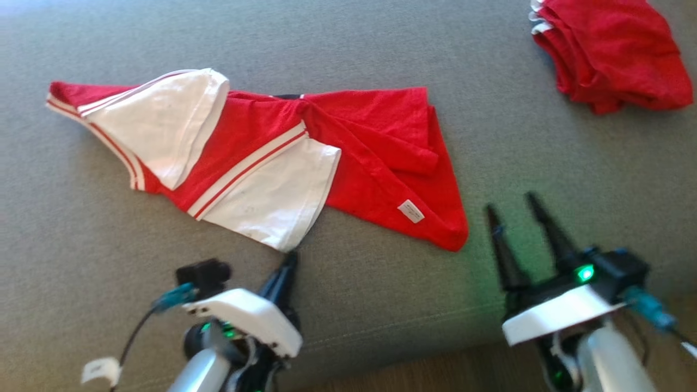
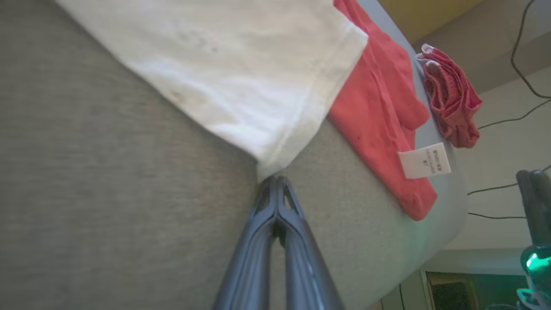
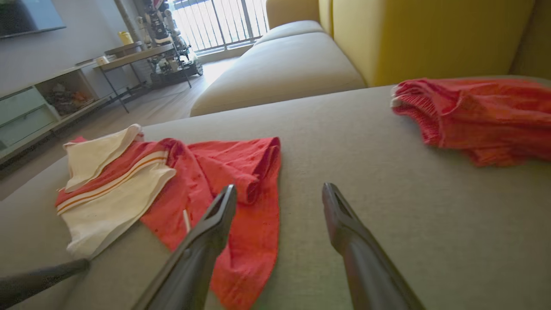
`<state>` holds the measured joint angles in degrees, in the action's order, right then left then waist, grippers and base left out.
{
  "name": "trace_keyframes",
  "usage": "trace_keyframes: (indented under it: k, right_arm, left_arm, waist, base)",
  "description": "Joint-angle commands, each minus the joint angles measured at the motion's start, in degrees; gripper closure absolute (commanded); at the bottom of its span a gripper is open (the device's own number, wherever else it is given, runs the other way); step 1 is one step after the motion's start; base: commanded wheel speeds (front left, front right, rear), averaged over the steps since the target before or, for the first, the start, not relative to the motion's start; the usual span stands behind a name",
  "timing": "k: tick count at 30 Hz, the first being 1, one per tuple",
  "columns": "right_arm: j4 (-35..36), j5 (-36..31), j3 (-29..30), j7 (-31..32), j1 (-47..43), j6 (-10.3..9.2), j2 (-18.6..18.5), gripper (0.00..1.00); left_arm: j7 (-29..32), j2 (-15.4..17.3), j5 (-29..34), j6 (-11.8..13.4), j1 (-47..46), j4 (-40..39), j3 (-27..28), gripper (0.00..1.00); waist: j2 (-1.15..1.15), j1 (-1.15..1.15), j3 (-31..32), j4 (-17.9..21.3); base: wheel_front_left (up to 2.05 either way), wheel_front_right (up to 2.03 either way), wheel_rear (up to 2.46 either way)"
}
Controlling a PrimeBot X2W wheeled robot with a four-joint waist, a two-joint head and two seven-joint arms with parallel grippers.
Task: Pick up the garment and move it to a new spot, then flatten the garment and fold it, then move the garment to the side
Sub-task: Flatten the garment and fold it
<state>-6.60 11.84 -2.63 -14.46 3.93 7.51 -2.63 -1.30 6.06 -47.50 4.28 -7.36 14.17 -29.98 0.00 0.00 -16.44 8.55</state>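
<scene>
Grey couch cushion [image 1: 381, 305] carried the red-and-white shirt [image 1: 261, 147], which lay crumpled and spread left of centre, with its white panels toward the near edge and a small white label [image 1: 410, 210] on its red corner. The left gripper [image 1: 290, 258] had its jaws pressed together on the very tip of the nearest white corner. The right gripper [image 1: 511, 203] hung just beside the red corner, clear of the cloth, with its jaws spread wide. A second red garment [image 1: 610, 54] sat bunched at the far right, well apart, before a yellow backrest [image 3: 430, 38].
</scene>
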Motion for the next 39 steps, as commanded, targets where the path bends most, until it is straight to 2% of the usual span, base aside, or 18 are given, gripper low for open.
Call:
trace_keyframes:
  k: [1,5,6,7,8,14,29,30,31,32,33,34,39]
  right_arm:
    - [0.0,0.8,-2.8,-0.5,-1.0,-0.02,-0.2,0.0]
    - [-0.5,0.9,-3.0,-0.5,-1.5,-0.02,-0.2,0.0]
    - [-0.7,0.9,-3.0,-0.5,-1.6,-0.02,-0.2,0.0]
    - [-0.8,0.9,-2.9,-0.5,-1.7,-0.02,-0.2,0.0]
    - [-0.9,0.7,-2.7,-0.5,-1.7,-0.02,-0.2,0.0]
    - [-0.7,0.0,-1.3,-0.5,-0.9,-0.02,-0.2,0.0]
    - [-0.9,0.0,-1.1,-0.5,-1.0,-0.02,-0.2,0.0]
    - [-0.9,0.0,-1.0,-0.5,-1.0,-0.02,-0.2,0.0]
    - [-0.9,-0.1,-0.9,-0.5,-1.0,-0.02,-0.2,0.0]
    - [-0.9,-0.1,-0.8,-0.5,-1.0,-0.02,-0.2,0.0]
    - [-1.0,-0.2,-0.8,-0.5,-1.0,-0.02,-0.2,0.0]
    - [-1.1,-0.3,-0.8,-0.5,-1.0,-0.02,-0.2,0.0]
    - [-2.4,-0.1,-2.6,-0.5,-1.3,-0.02,-0.2,0.0]
  left_arm:
    - [-1.2,1.8,0.1,0.7,1.3,-2.9,2.9,1.0]
    - [-1.1,2.4,-0.8,0.7,3.1,-5.0,3.3,1.0]
    - [-0.8,2.4,-1.2,0.8,3.7,-5.5,3.3,0.73]
    - [-0.4,2.4,-1.5,0.8,4.0,-6.0,3.2,0.2]
    - [-0.1,2.2,-1.9,0.7,4.3,-6.4,3.0,0.0]
    - [0.1,0.9,-2.9,-0.8,3.5,-6.3,1.9,0.0]
    - [-4.9,-0.6,-0.8,-2.2,-1.9,1.7,1.6,0.0]
    - [-5.2,-0.7,-0.7,-2.3,-2.2,2.0,1.6,0.12]
    - [-5.6,-0.7,-0.6,-2.4,-2.4,2.3,1.6,0.42]
    - [-6.2,-0.8,-0.4,-2.4,-2.7,2.6,1.7,0.55]
    - [-6.5,-0.8,-0.4,-2.4,-3.0,2.9,1.8,0.75]
    - [-6.7,-0.8,-0.3,-2.6,-3.2,3.2,1.8,1.0]
    - [-8.4,-0.8,-0.1,-3.3,-3.8,4.2,2.0,1.0]
  waist:
    - [0.0,0.0,0.4,-1.0]
    - [0.0,0.0,0.7,-1.8]
    - [0.0,0.0,0.8,-1.9]
    - [0.0,0.0,0.8,-2.0]
    - [0.0,0.0,0.8,-2.1]
    - [0.0,0.0,0.9,-1.9]
    - [0.0,0.0,1.3,0.4]
    - [0.0,0.0,1.2,0.4]
    - [0.0,0.0,1.0,0.3]
    - [0.0,0.0,0.9,0.2]
    - [0.0,0.0,0.8,0.2]
    - [0.0,0.0,0.6,0.0]
    - [0.0,0.0,0.5,-1.0]
  base:
    - [0.0,0.0,0.0]
    - [0.0,0.0,0.0]
    - [0.0,0.0,0.0]
    - [0.0,0.0,0.0]
    - [0.0,0.0,0.0]
    - [0.0,0.0,0.0]
    - [0.0,0.0,0.0]
    - [0.0,0.0,0.0]
    - [0.0,0.0,0.0]
    - [0.0,0.0,0.0]
    - [0.0,0.0,0.0]
    - [0.0,0.0,0.0]
    - [0.0,0.0,0.0]
